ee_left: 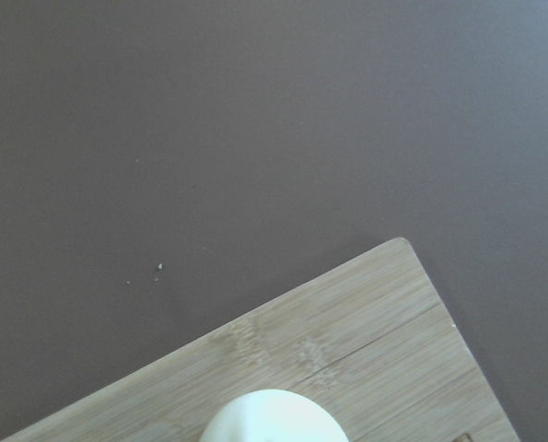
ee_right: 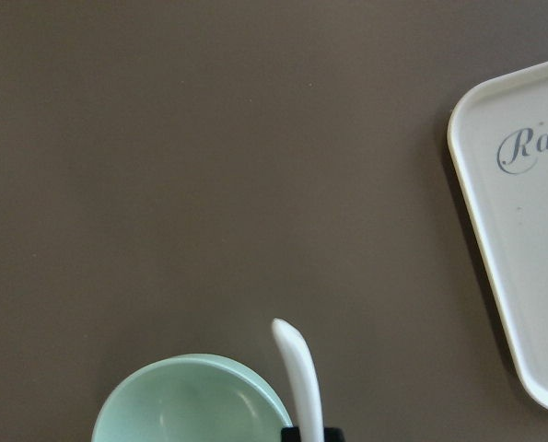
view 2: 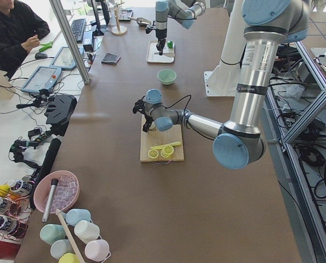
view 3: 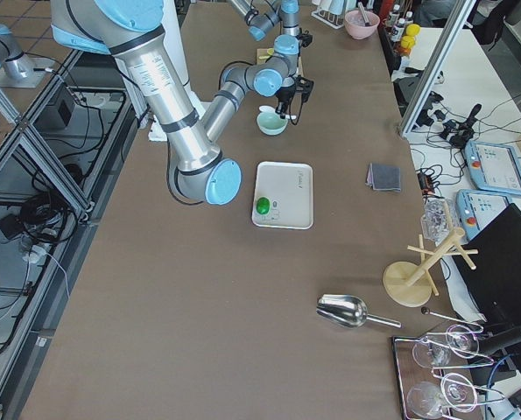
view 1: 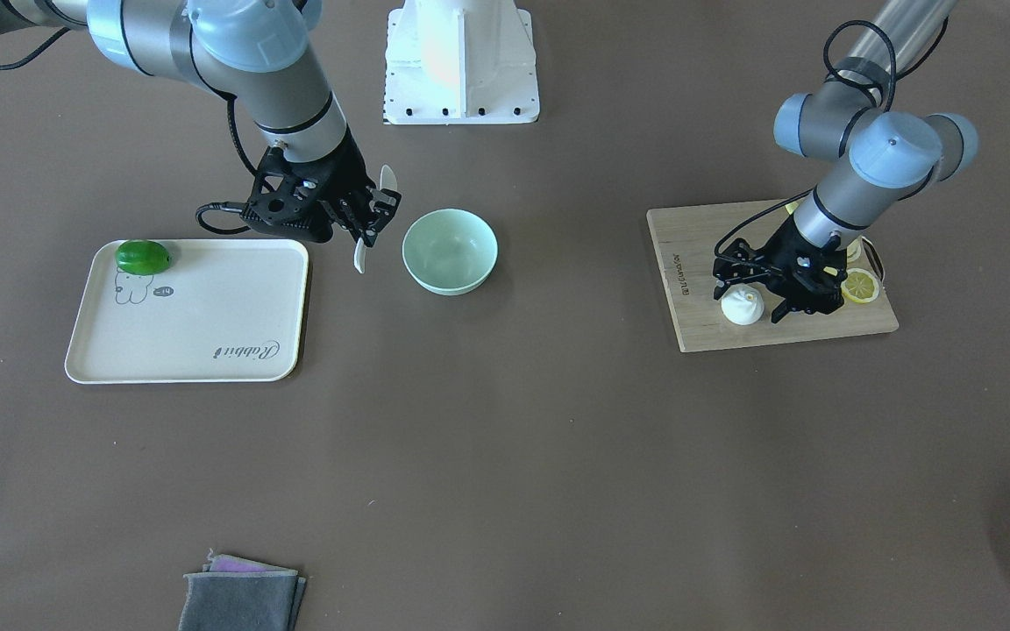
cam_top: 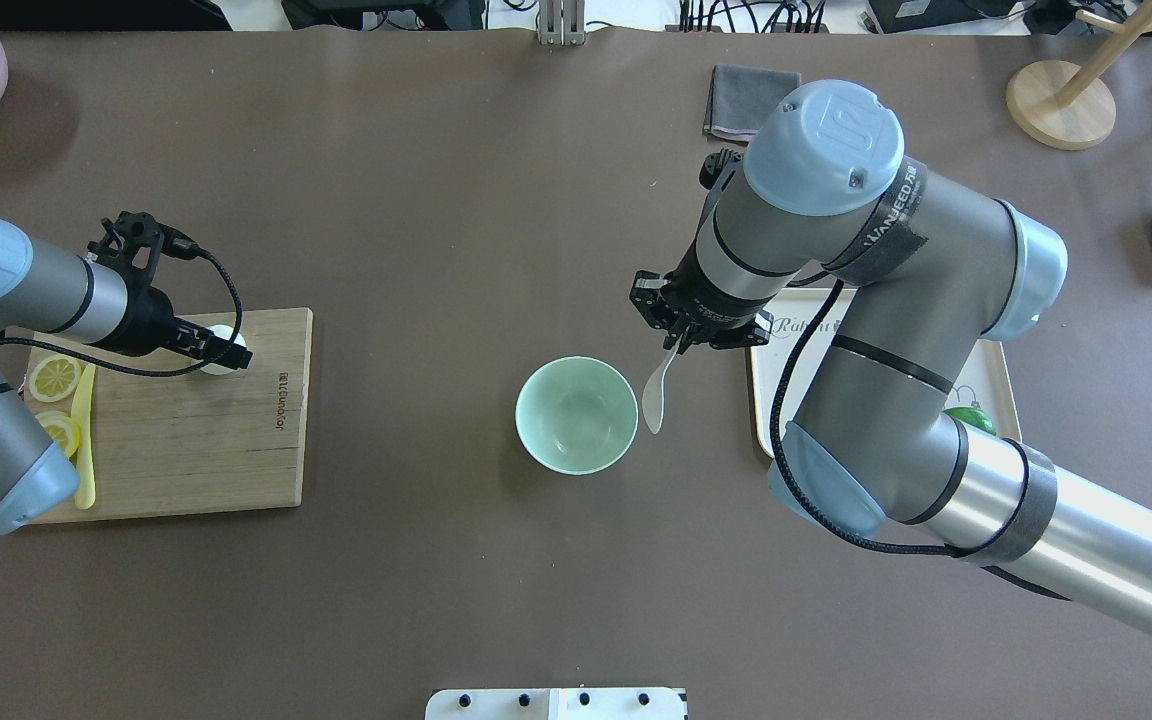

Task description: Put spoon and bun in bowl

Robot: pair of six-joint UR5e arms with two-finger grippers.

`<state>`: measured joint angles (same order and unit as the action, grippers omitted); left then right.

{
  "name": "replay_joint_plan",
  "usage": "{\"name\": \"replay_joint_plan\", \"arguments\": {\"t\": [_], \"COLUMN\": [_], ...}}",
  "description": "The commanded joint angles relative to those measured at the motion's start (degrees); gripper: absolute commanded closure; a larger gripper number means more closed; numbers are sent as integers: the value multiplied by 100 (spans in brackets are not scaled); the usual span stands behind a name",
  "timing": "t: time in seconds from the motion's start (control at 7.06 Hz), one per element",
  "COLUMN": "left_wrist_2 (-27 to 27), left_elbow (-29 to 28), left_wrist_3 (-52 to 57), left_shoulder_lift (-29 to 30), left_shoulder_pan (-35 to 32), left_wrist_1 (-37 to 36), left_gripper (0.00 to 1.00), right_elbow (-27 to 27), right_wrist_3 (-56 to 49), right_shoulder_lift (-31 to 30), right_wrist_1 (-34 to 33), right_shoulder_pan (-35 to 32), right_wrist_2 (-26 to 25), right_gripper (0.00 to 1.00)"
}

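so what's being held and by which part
The right end effector grips the spoon partway along its length. Whether the left end effector grips the bun is unclear.

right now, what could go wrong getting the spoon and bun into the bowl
1. The spoon hangs from the right hand beside the bowl, not over it. Released here, it would likely land on the table.
2. The left hand is at the bun on the cutting board. Whether it grips yet I cannot tell, and a soft bun might slip or squash.
3. A lemon slice lies close beside that hand and could get nudged.
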<state>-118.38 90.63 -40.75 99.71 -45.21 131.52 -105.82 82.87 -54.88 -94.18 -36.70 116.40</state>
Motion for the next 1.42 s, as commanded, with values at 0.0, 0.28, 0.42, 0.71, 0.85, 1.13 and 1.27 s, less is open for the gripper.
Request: {"name": "replay_joint_plan", "arguments": {"t": [0.0,0.28,0.42,0.71,0.85,1.13,1.27], "left_wrist_2": [-97,-500,-502,-502,-502,-502,-502], "left_elbow": [138,506,647,666,666,684,693], "left_wrist_3": [-353,-372,-381,-747,-994,-1075,-1102], "left_shoulder_lift": [-12,39,214,784,935,972,1015], "left_shoulder_pan": [3,-171,-225,-225,-216,-216,-216], "left_wrist_1": [58,-379,-573,-907,-917,-918,-918], "left_gripper": [100,100,100,100,100,100,100], "right_elbow": [17,35,87,455,752,1587,1660], "right_wrist_3": [1,1,-17,-34,-69,-52,-61], "right_shoulder_lift": [39,48,143,547,723,786,786], "right_wrist_1": [5,5,14,23,84,1309,1350], "right_shoulder_pan": [101,119,180,400,453,497,532], "right_wrist_2": [-108,-135,-144,-432,-590,-706,-724], "right_gripper": [100,100,100,100,100,100,100]}}
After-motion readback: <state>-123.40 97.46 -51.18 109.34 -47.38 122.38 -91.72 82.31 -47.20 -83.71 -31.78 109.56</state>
